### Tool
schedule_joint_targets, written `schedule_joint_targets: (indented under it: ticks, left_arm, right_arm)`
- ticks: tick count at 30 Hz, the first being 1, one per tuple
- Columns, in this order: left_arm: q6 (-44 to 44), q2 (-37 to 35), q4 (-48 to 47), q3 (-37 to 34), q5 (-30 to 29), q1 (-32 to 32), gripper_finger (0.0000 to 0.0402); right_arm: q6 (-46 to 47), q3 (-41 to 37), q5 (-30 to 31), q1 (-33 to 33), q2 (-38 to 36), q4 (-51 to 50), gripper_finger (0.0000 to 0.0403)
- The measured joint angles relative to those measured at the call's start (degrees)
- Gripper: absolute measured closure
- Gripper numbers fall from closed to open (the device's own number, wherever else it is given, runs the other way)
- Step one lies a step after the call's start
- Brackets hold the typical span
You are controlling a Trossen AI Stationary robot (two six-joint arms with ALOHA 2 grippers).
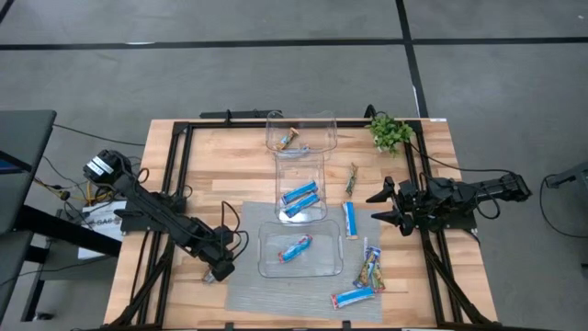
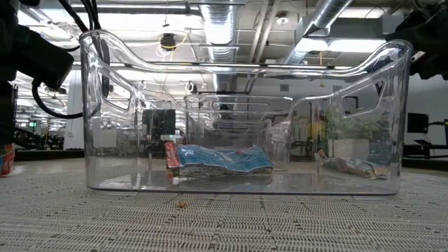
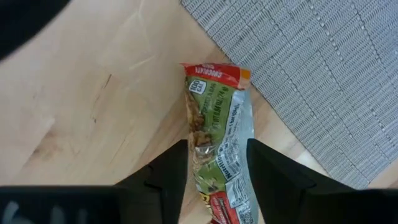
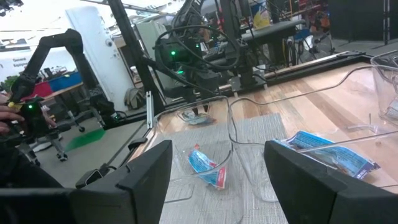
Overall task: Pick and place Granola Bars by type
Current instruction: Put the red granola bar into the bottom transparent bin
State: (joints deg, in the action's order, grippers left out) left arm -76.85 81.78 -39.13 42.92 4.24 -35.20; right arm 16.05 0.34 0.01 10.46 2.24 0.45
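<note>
A green-and-red multicoloured granola bar (image 3: 217,118) lies flat on bare wood just off the grey mat's left near corner. My left gripper (image 1: 219,270) (image 3: 217,148) is low over it and open, one finger along each long edge. My right gripper (image 1: 388,208) (image 4: 217,148) hovers open and empty to the right of the bins. On the mat's right side lie a blue bar (image 1: 350,219), multicoloured bars (image 1: 370,269) and another blue bar (image 1: 354,297); a slim green bar lies on bare wood just beyond the mat's far edge. My left gripper has its fingers (image 3: 171,174) on either side of the multicoloured bar's lower half (image 3: 214,168), coming from above, with the bar lying along them on the table. The wrapper looks unsqueezed, and I cannot tell whether the fingers touch it.
Three clear bins stand in a row down the table's middle. The far bin (image 1: 317,124) holds a multicoloured bar (image 1: 288,140), the middle bin (image 1: 287,175) two blue bars (image 1: 300,198), the near bin (image 1: 271,262) one blue bar (image 1: 295,248). A small green plant (image 1: 390,131) sits at the far right corner.
</note>
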Motion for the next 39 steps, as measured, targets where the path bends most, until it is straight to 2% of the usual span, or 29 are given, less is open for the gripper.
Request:
schedule_joint_targets:
  ticks: [8,15,26,39]
  left_arm:
    - [0.79,0.08,0.03,-0.02,1.5,0.0,0.0169]
    - [3.83,4.14,2.35,-0.07,4.26,0.0,0.0158]
    - [2.11,7.26,3.08,0.15,3.33,0.52,0.0197]
    - [1.67,6.73,2.64,-0.18,2.45,0.72,0.0302]
  right_arm:
    - [0.02,0.0,0.0,-0.02,0.0,0.0,0.0154]
    - [0.02,0.0,0.0,-0.02,0.0,0.0,0.0154]
    - [0.02,0.0,0.0,-0.02,0.0,0.0,0.0154]
    - [0.02,0.0,0.0,-0.02,0.0,0.0,0.0154]
